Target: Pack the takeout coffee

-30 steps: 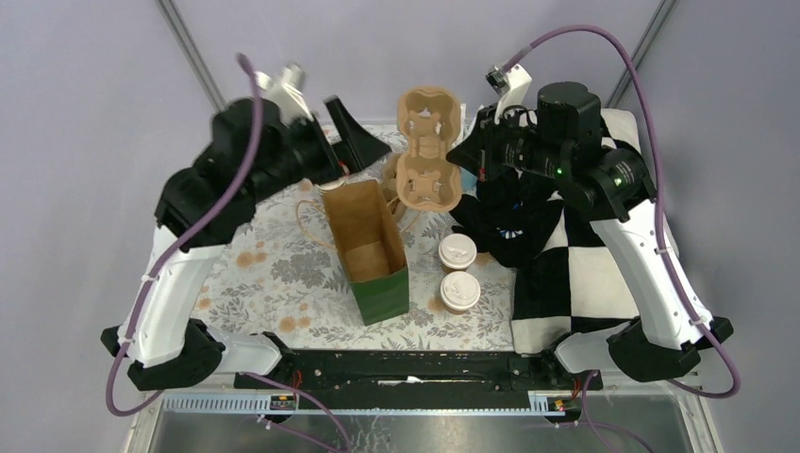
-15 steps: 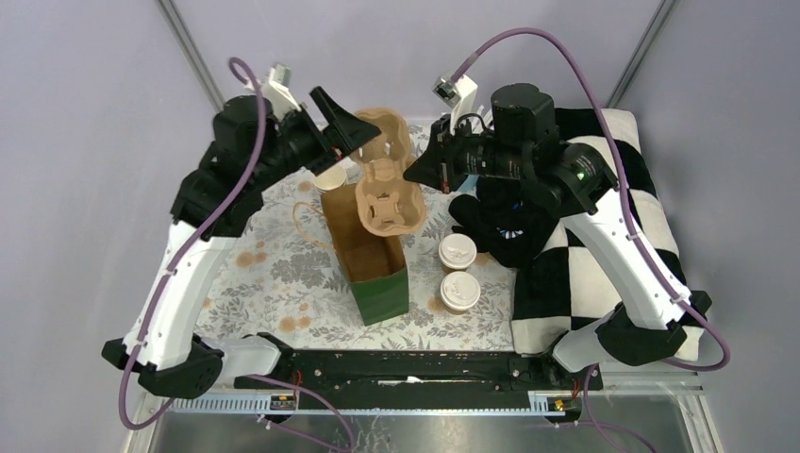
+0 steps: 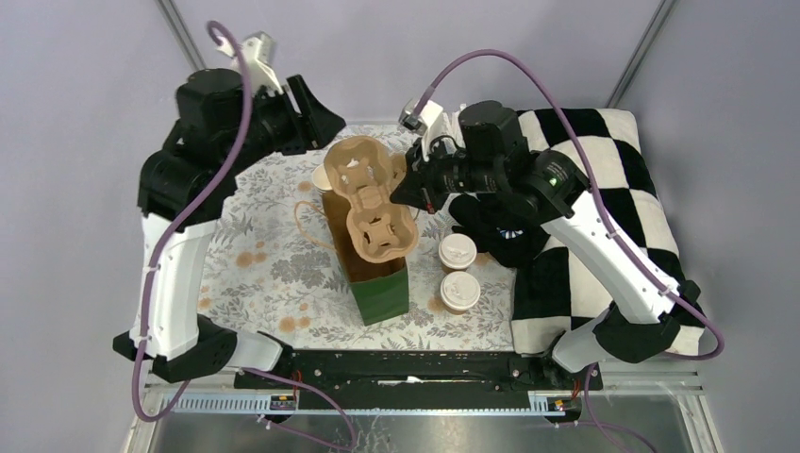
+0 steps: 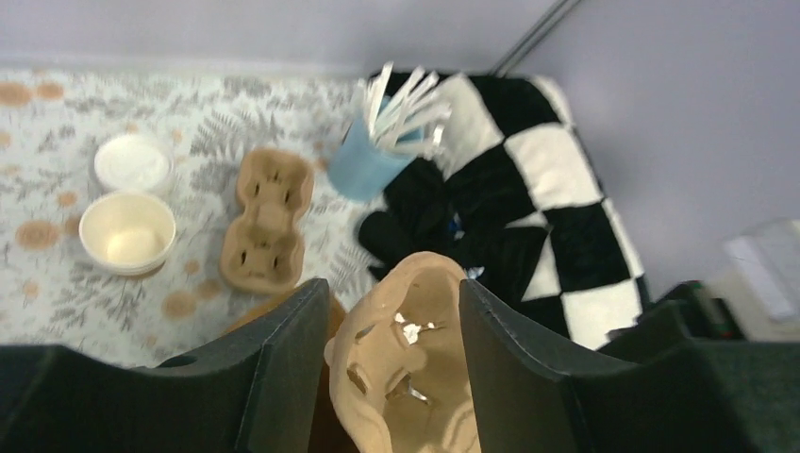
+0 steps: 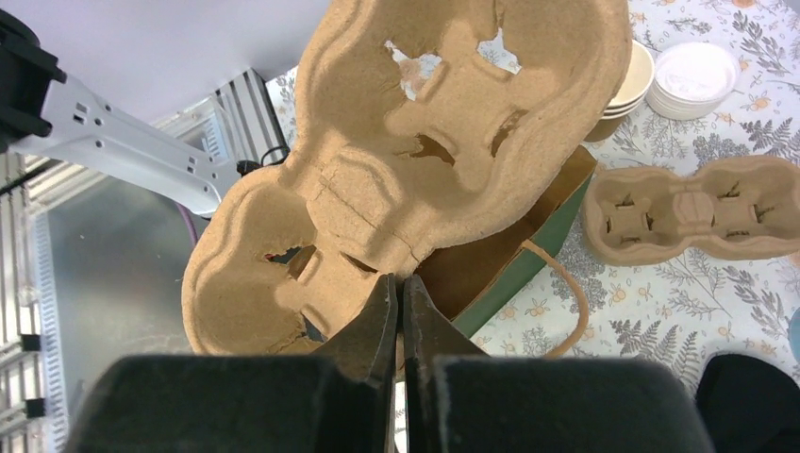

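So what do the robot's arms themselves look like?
Two alike arms: the left arm and right arm each have a white lower link, chunky black joints and a black base. A purple cable loops along each. The left gripper and right gripper are pairs of flat matte-black fingers tapering to narrow tips; a small white camera block sits at each wrist.

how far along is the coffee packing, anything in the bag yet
Early. Done: the paper bag stands open, and the two lidded cups stand on the table beside it, unpacked. In hand: the right gripper pinches a pulp carrier over the bag mouth; the left gripper is open, the carrier's end just beyond its fingertips. Left: seat the carrier, load both cups.
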You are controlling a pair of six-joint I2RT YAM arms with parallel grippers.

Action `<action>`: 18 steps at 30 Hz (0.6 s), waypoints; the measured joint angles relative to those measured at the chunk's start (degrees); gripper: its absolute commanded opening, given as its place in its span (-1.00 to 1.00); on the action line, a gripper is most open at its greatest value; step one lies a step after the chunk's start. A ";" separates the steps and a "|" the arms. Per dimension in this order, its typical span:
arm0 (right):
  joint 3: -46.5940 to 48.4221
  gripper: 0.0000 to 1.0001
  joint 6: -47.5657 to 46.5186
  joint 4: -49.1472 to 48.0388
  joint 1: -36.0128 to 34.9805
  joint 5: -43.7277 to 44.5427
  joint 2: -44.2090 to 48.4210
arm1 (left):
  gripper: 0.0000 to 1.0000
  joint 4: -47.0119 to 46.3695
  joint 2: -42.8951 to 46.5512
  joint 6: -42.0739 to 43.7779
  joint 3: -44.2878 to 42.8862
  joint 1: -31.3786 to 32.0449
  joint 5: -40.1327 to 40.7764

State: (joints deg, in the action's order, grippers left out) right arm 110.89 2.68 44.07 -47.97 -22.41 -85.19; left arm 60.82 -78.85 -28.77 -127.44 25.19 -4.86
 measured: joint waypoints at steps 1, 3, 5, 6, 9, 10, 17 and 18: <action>0.00 -1.00 -0.57 0.00 -0.59 0.70 -0.26 | 0.07 0.44 -0.02 0.66 1.31 -0.04 -0.52; -0.13 -1.00 -1.77 -0.17 -2.12 2.40 -0.72 | -0.03 1.44 -0.02 1.90 4.02 -0.15 -1.22; -1.14 -1.00 -2.62 -1.05 -3.50 3.98 -0.79 | -0.13 2.49 -0.02 3.10 5.97 -0.28 -1.95; -1.97 -1.00 -2.97 -1.66 -4.13 4.81 -0.72 | -0.18 2.67 0.07 3.89 6.95 -0.37 -2.40; -5.27 -1.00 -3.56 -3.67 -4.92 6.12 -0.35 | -0.22 2.64 0.83 5.97 9.62 -0.44 -3.56; -6.32 -1.00 -3.80 -4.07 -4.92 6.54 -0.31 | -0.22 2.62 1.18 6.40 10.27 -0.48 -3.91; -8.13 -1.00 -4.87 -5.22 -4.98 7.61 -0.26 | 0.07 2.54 2.75 9.18 12.57 -0.52 -6.05; -8.13 -1.00 -4.98 -5.64 -5.01 7.96 -0.22 | 0.09 2.51 2.75 9.31 12.70 -0.52 -6.10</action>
State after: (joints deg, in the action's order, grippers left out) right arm 102.76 -2.31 38.44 -52.97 -14.46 -85.41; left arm 63.33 -76.09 -19.46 -114.74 24.67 -10.96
